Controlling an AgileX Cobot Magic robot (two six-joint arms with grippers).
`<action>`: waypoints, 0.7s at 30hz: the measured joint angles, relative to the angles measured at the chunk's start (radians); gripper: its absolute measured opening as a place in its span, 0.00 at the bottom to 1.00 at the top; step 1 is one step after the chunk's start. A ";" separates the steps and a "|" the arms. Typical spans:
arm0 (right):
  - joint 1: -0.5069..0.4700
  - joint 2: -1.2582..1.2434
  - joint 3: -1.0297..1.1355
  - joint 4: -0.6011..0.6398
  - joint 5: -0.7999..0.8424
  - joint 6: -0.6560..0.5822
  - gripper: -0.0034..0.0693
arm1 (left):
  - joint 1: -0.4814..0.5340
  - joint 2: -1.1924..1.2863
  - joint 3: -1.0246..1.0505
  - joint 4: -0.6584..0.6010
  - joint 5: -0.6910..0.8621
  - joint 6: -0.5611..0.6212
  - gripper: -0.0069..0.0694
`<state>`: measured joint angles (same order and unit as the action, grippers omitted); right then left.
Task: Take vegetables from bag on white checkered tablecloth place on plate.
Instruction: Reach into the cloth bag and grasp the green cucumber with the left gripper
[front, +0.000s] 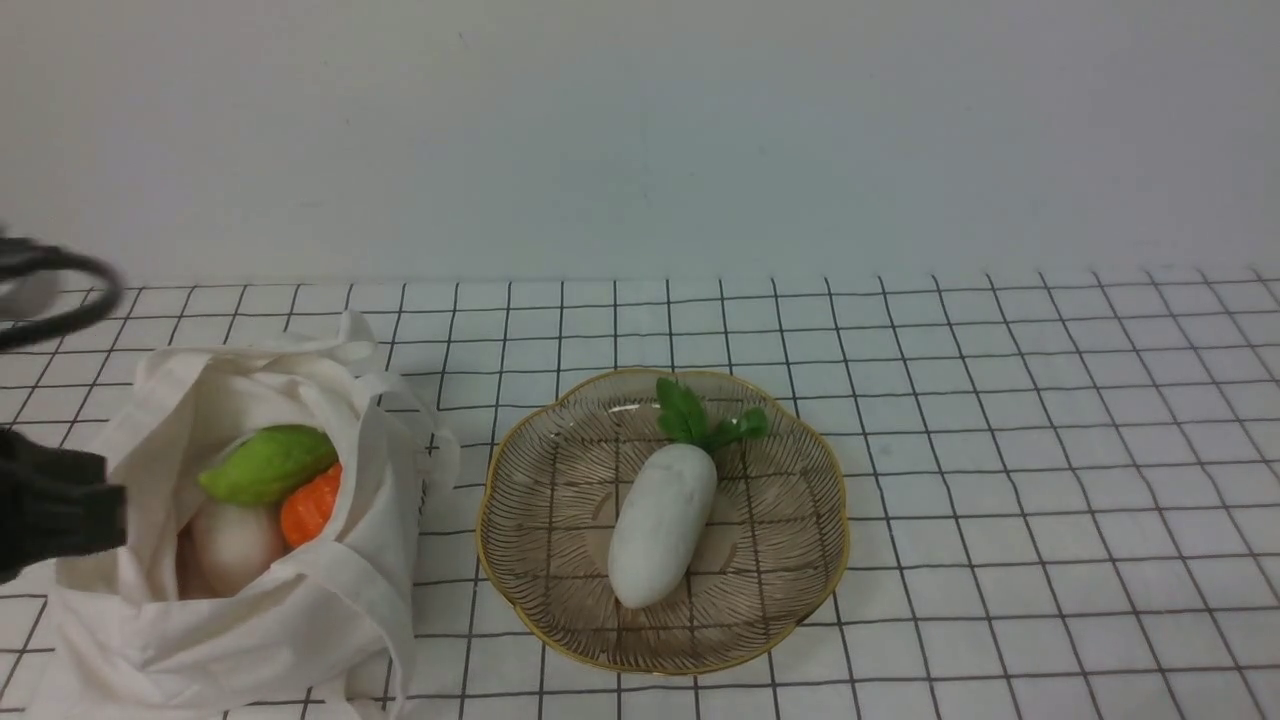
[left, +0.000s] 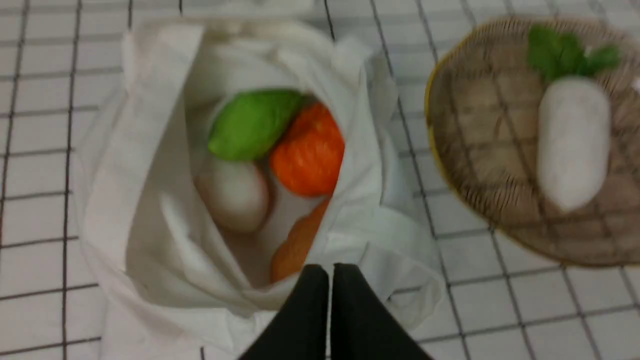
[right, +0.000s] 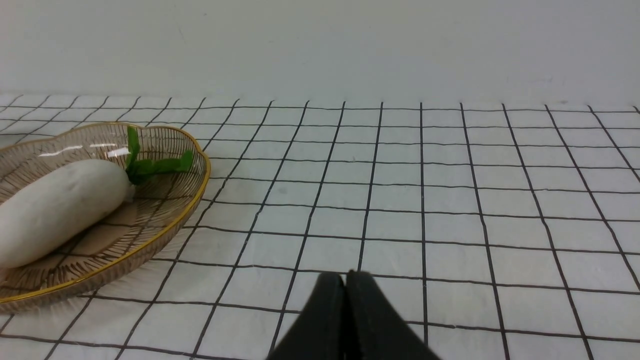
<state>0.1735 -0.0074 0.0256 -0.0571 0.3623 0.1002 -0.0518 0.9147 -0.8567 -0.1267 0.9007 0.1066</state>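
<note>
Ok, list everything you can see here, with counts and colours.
tablecloth: one, white with black grid, under everything
bag: one, off-white, open, on robot's left
green vegetable: one, bright green, topmost in bag
orange vegetables: two showing, orange, in bag
pale vegetable: one, whitish, in bag beside the green one
plate: one, brownish with gold rim, right of bag
radish: one, white with green leaves, lying on plate
left pincer: one, black, shut, at bag's mouth
right pincer: one, black, shut, over bare tablecloth
</note>
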 joint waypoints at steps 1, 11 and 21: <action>0.000 0.000 0.000 0.000 0.000 0.000 0.03 | 0.000 0.042 -0.021 0.002 0.018 0.023 0.08; 0.000 0.000 0.000 -0.001 0.000 0.000 0.03 | -0.046 0.519 -0.285 0.083 0.113 0.231 0.08; 0.000 0.000 0.000 -0.001 0.000 0.000 0.03 | -0.048 0.677 -0.316 0.252 -0.020 0.235 0.29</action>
<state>0.1735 -0.0074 0.0256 -0.0581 0.3623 0.1002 -0.0995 1.5921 -1.1727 0.1256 0.8805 0.3412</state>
